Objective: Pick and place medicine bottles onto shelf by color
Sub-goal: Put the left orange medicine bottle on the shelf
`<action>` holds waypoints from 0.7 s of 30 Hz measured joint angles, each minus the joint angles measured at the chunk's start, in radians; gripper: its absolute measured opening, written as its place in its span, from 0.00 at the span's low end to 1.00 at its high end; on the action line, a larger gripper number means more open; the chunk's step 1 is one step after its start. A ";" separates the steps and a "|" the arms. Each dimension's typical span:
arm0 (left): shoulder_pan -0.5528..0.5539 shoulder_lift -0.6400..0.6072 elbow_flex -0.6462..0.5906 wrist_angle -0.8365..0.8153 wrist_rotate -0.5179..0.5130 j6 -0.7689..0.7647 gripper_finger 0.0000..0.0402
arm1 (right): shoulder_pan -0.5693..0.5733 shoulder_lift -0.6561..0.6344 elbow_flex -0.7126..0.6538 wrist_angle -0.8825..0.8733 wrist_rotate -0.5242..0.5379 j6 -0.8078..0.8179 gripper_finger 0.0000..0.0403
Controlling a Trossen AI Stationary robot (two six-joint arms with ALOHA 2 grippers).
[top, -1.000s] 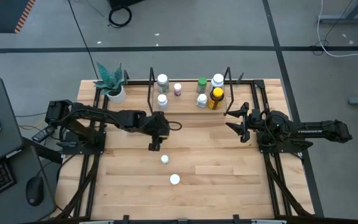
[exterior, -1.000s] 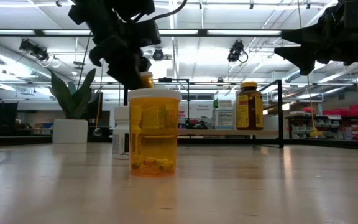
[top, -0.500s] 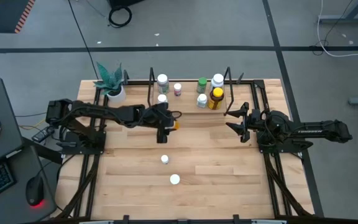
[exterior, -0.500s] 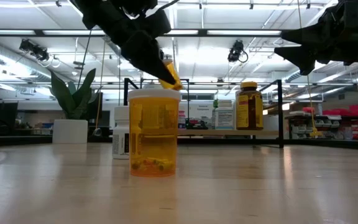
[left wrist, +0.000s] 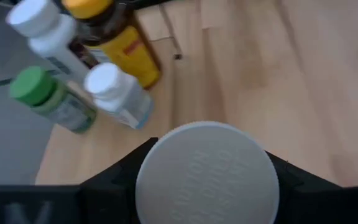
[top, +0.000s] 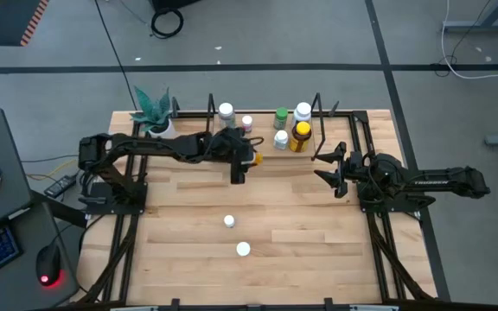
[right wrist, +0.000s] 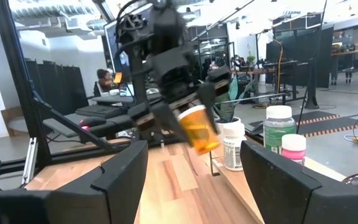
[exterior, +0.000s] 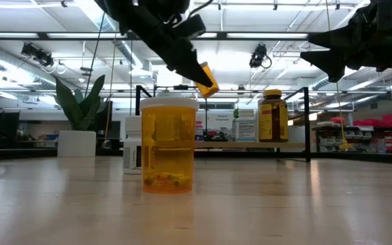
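My left gripper (top: 242,161) is shut on a small orange bottle (top: 252,158) with a white cap (left wrist: 207,174), held in the air just in front of the shelf (top: 262,149). Several bottles stand on the shelf board: white (top: 226,111), pink (top: 247,123), green (top: 280,114) and amber with a yellow cap (top: 301,134). Two white-capped bottles stand on the tabletop, one (top: 229,221) farther back and an orange one (exterior: 169,146) nearer the front edge. My right gripper (top: 325,167) waits open at the table's right. My left gripper pinches the orange bottle between its two fingers at its cap end (left wrist: 149,171), one finger on each side. The fingers slant down toward the shelf and lie along the bottle. The cap faces back toward the wrist. The orange body (right wrist: 201,134) sticks out past the fingertips, tilted and clear of the table.
A white plant pot (top: 158,128) stands at the far left corner beside the shelf's black wire uprights (top: 211,117). Bare wooden tabletop (top: 301,225) lies around the two standing bottles. A person sits in the room beyond the table (right wrist: 104,84).
My left gripper has risen and gone toward the table's far edge and right, up to the shelf front, tipping from pointing down to a shallower slant. The orange bottle went with it, and its body now tilts toward the shelf.
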 joint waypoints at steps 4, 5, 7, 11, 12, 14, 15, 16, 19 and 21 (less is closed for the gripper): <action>0.038 0.058 0.080 -0.029 0.024 0.020 0.49 | 0.000 0.001 0.000 0.001 0.000 0.000 0.66; 0.047 0.073 0.100 -0.031 0.025 0.023 0.49 | 0.000 0.001 0.000 0.002 0.000 0.000 0.66; 0.066 0.105 0.142 -0.062 0.028 0.026 0.50 | 0.000 0.001 0.000 0.001 0.000 0.000 0.66; 0.096 0.168 0.217 -0.101 0.036 0.044 0.50 | 0.000 0.001 0.000 0.001 0.000 0.000 0.66; 0.101 0.187 0.236 -0.115 0.038 0.049 0.50 | 0.000 0.001 0.000 0.001 0.000 0.000 0.66; 0.111 0.220 0.274 -0.141 0.042 0.052 0.49 | 0.000 0.001 0.000 0.001 0.000 0.000 0.66; 0.116 0.239 0.294 -0.160 0.043 0.054 0.49 | 0.000 0.001 0.000 0.000 0.000 0.000 0.66; 0.121 0.258 0.318 -0.170 0.043 0.057 0.49 | 0.000 0.001 0.000 0.000 0.000 0.000 0.66; 0.137 0.301 0.359 -0.206 0.045 0.067 0.50 | 0.000 0.001 0.000 0.001 0.000 0.000 0.66; 0.146 0.327 0.379 -0.221 0.045 0.067 0.51 | 0.000 0.001 0.000 0.001 0.000 0.000 0.66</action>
